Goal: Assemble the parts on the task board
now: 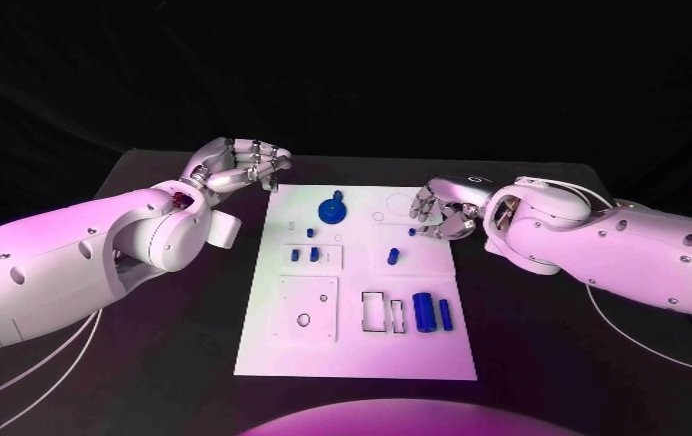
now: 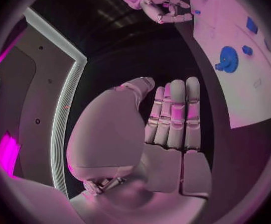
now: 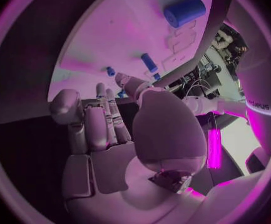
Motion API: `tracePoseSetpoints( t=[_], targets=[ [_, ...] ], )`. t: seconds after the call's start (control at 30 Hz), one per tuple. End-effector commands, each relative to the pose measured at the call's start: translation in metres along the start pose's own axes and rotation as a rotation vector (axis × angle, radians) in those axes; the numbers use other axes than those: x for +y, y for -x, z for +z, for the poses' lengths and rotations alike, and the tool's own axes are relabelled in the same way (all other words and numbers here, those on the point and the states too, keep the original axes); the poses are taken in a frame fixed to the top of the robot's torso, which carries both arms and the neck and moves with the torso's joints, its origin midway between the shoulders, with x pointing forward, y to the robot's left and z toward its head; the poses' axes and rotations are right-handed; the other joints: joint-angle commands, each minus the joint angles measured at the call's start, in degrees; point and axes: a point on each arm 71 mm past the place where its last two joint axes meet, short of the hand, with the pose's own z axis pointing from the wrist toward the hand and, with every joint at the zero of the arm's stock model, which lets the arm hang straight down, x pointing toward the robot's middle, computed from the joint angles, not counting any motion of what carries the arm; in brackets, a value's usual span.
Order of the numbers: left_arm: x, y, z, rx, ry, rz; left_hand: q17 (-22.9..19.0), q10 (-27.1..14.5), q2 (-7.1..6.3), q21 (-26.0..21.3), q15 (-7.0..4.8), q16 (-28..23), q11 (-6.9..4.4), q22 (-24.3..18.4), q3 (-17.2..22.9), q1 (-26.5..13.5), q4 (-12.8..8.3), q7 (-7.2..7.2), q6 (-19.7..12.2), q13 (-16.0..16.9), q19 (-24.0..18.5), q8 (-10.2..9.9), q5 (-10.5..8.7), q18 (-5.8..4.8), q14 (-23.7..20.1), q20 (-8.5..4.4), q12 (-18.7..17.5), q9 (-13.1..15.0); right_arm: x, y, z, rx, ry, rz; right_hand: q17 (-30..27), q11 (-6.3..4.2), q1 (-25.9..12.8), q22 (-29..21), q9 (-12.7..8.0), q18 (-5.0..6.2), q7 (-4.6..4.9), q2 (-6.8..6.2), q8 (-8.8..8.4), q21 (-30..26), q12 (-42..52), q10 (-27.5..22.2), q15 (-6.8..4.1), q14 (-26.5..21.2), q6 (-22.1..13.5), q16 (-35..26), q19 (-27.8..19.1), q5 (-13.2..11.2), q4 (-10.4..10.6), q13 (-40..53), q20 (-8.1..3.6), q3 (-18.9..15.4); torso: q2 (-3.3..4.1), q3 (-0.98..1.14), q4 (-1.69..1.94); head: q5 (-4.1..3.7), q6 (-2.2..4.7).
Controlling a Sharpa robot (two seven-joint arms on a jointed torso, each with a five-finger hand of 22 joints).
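**Both hands move at the task board's far end**

The white task board (image 1: 361,356) lies lengthwise in the middle of the black surface (image 1: 562,376), with the blue parts spread over it. A blue gear (image 1: 333,210) sits near the far end. Below it, two small blue pegs (image 1: 304,254) stand side by side on an oblong plate, and another small blue peg (image 1: 392,253) stands to their right. Near the board's right edge, toward the near end, a thick blue cylinder (image 1: 424,312) lies beside a thinner blue pin (image 1: 446,313), next to two narrow rectangular slots (image 1: 384,312). A square plate with a small round hole (image 1: 309,307) takes up the near left part.

The left hand (image 1: 240,166) is just off the board's far left corner, fingers curled loosely together, holding nothing; in its wrist view the fingers (image 2: 175,115) lie straight and pressed side by side. The right hand (image 1: 444,212) is at the board's right edge, level with the gear, fingers curled inward over a tiny blue piece (image 1: 411,231); I cannot tell whether it touches it.

Writing runs along the right arm in its wrist view, too small and bent to read.
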Motion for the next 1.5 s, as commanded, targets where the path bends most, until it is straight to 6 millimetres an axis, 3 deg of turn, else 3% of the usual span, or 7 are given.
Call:
tracePoseSetpoints(
  t=[0.03, 0.4, 0.63, 1.5],
  targets=[
    [-0.003, 0.001, -0.001, -0.039, -0.034, -0.121, -0.2, 0.5, -0.04, -0.5, 0.01, -0.4, -0.01, -0.2, -0.5, -0.5, 0.1, -0.32, 0.5, 0.1, -0.4, 0.5, -0.23, 0.63, -0.5, -0.09, 0.5, 0.1, 0.002, -0.002, 0.002, 0.021, -0.030, -0.135, 0.7, -0.04, -0.4, 1.1, 0.1, -0.65, 0.03, -0.02, -0.21, 1.2, -0.3, -0.1, 0.31, 2.8, 0.0, 0.8, 0.7, 0.0, 0.0, 0.1, 0.06, -0.4, 0.05, -0.05, 0.03, -0.12, -0.01],
    [-0.005, 0.000, -0.003, -0.050, -0.049, -0.145, -0.6, 1.2, 0.32, -1.3, -0.31, -0.8, -0.42, -0.8, -0.7, 0.1, -0.2, -0.72, 1.3, 0.4, -0.1, 1.1, -0.04, 0.67, -0.7, -0.28, 1.2, 0.4, 0.013, -0.008, 0.006, 0.026, -0.019, -0.163, 2.0, -0.38, -0.1, 4.2, 0.5, -1.19, -0.40, 0.56, 0.21, 4.7, 0.1, 1.1, 0.13, 2.7, 1.1, 2.6, 1.8, 0.1, 0.1, 0.2, 0.05, 0.2, 0.06, 0.00, -0.03, -0.07, -0.22],
    [-0.005, 0.000, -0.004, -0.050, -0.047, -0.152, -0.7, 1.3, 0.38, -1.4, -0.36, -0.8, -0.46, -0.9, -0.7, 0.3, -0.3, -0.70, 1.3, 0.4, 0.0, 1.1, -0.03, 0.67, -0.7, -0.33, 1.3, 0.5, 0.015, -0.012, 0.008, 0.038, -0.020, -0.167, 2.1, -0.96, 0.9, 7.0, 1.1, -1.71, -0.99, 1.62, 0.78, 7.7, 0.4, 2.7, -0.31, 2.5, 2.4, 3.4, 2.8, -1.0, -0.4, 0.2, -0.28, 2.5, 0.02, -0.02, 0.01, -0.02, -0.42],
    [-0.004, 0.002, -0.006, -0.054, -0.024, -0.151, -1.0, 0.7, 0.25, -1.8, -0.25, -1.1, -0.22, -1.2, -0.8, 0.7, -0.6, -0.37, 0.7, 0.3, 0.2, 0.8, -0.04, 0.62, -0.9, -0.43, 1.3, 0.4, 0.018, -0.030, 0.013, 0.063, -0.035, -0.204, 2.3, -1.77, 2.0, 11.0, 2.2, -2.56, -1.70, 2.36, 1.66, 12.2, 0.8, 5.4, -0.93, 2.5, 4.1, 4.6, 4.6, -1.9, -2.1, 0.6, -0.78, 5.7, -0.03, 0.01, -0.02, 0.11, -1.01]
  ],
)
